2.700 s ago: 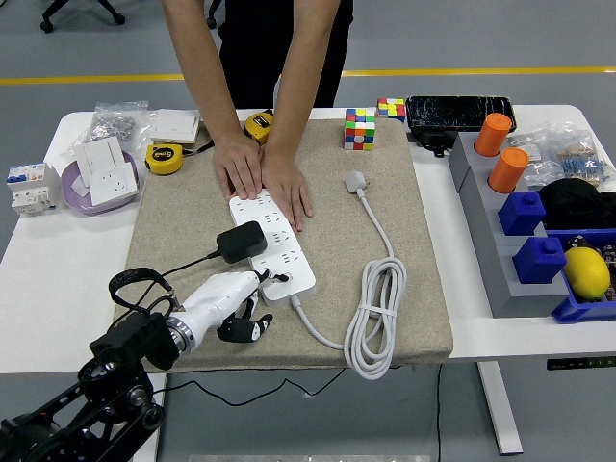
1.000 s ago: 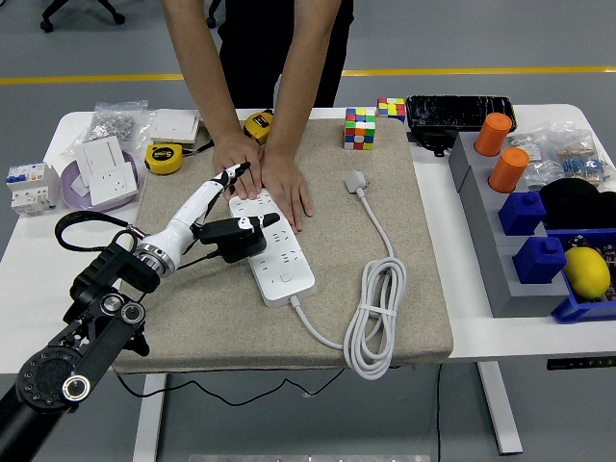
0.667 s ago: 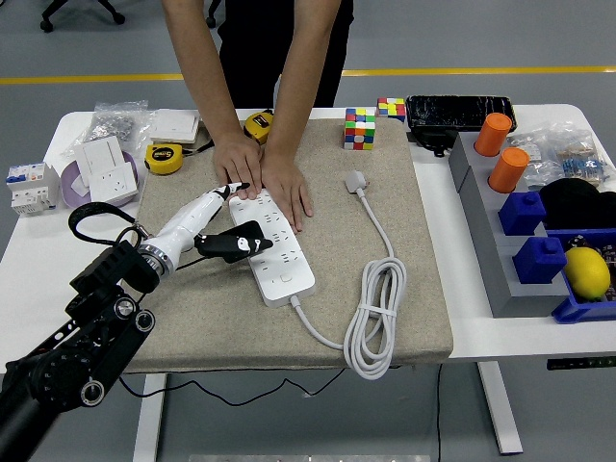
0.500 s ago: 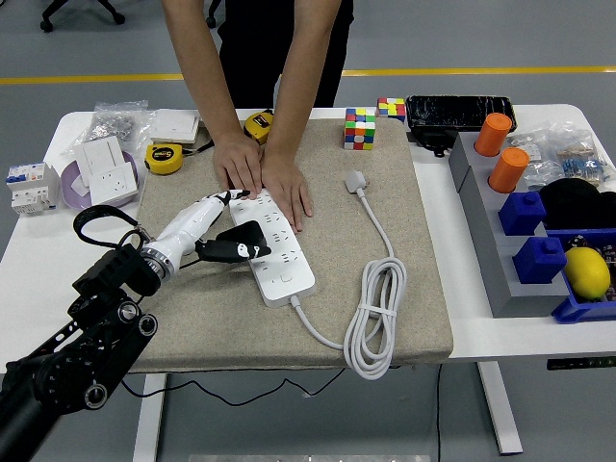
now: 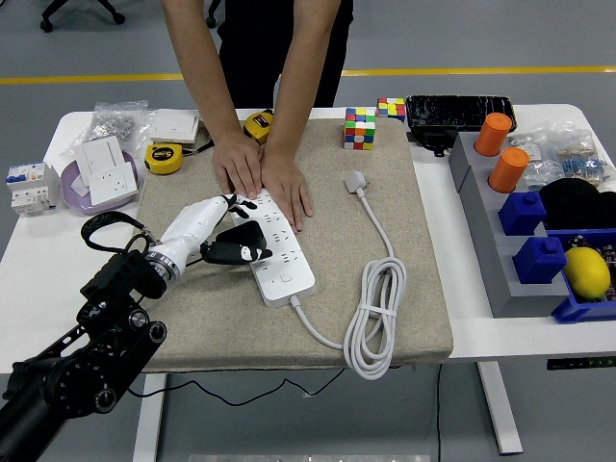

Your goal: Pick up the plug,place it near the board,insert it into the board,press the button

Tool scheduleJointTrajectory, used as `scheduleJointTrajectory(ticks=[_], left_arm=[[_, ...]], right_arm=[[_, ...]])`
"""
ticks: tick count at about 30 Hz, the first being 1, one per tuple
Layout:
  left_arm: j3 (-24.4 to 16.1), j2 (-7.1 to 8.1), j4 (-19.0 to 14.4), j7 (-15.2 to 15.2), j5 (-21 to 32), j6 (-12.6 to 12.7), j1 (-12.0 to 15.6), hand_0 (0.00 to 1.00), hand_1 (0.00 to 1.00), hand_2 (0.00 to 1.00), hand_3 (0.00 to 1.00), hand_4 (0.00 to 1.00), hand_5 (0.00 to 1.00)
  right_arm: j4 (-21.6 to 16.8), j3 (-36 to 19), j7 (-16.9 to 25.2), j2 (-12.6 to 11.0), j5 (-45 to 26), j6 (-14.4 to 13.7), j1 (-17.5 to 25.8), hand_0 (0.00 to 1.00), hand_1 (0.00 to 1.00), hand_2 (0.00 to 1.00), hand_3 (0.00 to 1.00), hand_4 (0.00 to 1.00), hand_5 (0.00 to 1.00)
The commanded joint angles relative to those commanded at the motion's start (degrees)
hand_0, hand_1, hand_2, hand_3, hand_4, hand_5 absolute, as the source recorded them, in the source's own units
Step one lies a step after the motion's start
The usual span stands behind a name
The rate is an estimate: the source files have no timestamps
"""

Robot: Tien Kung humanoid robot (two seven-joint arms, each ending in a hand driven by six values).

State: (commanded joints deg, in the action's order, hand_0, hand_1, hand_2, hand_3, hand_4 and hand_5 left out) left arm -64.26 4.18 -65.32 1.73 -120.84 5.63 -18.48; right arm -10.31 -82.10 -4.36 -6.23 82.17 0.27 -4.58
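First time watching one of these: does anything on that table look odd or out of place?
Mainly that a person's hands press down the far end of the white power strip while the robot's left hand holds the black plug over it.

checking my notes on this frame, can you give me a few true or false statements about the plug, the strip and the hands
1. The black plug sits on the white power strip. True.
2. The person's hands rest on the near end of the strip. False: they press its far end.
3. The left hand is at the plug. True.
4. The strip's own white cable is plugged into a wall socket. False: its white plug lies loose on the mat.
5. The right hand is over the strip. False: it is out of view.
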Motion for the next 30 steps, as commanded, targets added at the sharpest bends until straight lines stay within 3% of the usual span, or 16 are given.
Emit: scheduleJointTrajectory(ticks=[3,4,9,10,21,22,27,28,30], left_arm=[[-0.20,0.01,0.44,-0.07,-2.14,1.18,-0.18,0.587,0.638,0.613,0.694,0.998,0.271],[-0.23,0.06,0.57,-0.04,-2.86,1.37,-0.22,0.539,0.607,0.554,0.612,0.998,0.196],[-0.17,0.15,1.05,0.33,-5.95,1.22,-0.21,0.539,0.607,0.554,0.612,0.998,0.196],[-0.13,0.14,1.09,0.39,-6.23,1.14,-0.19,0.502,0.583,0.529,0.571,0.976,0.124],[-0.14,0.02,1.10,0.49,-9.13,1.41,-0.16,0.489,0.567,0.517,0.556,0.962,0.093],[-0.18,0.01,1.12,0.54,-9.16,1.38,-0.18,0.437,0.486,0.503,0.559,0.769,0.002],[-0.32,0.03,1.41,0.62,-9.16,1.30,-0.11,0.437,0.486,0.503,0.559,0.769,0.002],[-0.32,0.03,1.44,0.65,-9.16,1.20,-0.10,0.395,0.464,0.502,0.562,0.703,0.002],[-0.28,0.03,1.47,0.83,-9.16,0.69,-0.07,0.395,0.464,0.502,0.562,0.703,0.002]], right_arm=[[0.00,0.06,0.06,0.02,-0.13,0.00,-0.05,0.879,0.729,0.719,0.722,0.998,0.681],[0.00,0.07,0.08,0.01,-0.18,-0.01,-0.07,0.879,0.729,0.719,0.723,0.998,0.681],[0.00,-0.09,0.08,-0.01,-0.11,-0.01,-0.09,0.879,0.729,0.719,0.723,0.998,0.681],[0.00,-0.12,0.07,-0.01,-0.09,0.00,-0.09,0.879,0.730,0.720,0.722,0.998,0.681],[0.00,-0.26,0.08,-0.08,-0.06,-0.02,-0.26,0.880,0.730,0.719,0.722,0.998,0.681],[0.00,-0.28,0.07,-0.08,-0.04,-0.02,-0.25,0.880,0.730,0.720,0.721,0.998,0.681],[0.00,-0.23,0.09,-0.04,-0.12,-0.01,-0.24,0.880,0.730,0.720,0.721,0.998,0.681],[0.00,-0.22,0.10,-0.03,-0.13,-0.02,-0.24,0.880,0.730,0.719,0.722,0.998,0.680],[0.00,-0.09,0.14,-0.03,-0.29,-0.03,-0.24,0.880,0.730,0.719,0.722,0.998,0.680]])
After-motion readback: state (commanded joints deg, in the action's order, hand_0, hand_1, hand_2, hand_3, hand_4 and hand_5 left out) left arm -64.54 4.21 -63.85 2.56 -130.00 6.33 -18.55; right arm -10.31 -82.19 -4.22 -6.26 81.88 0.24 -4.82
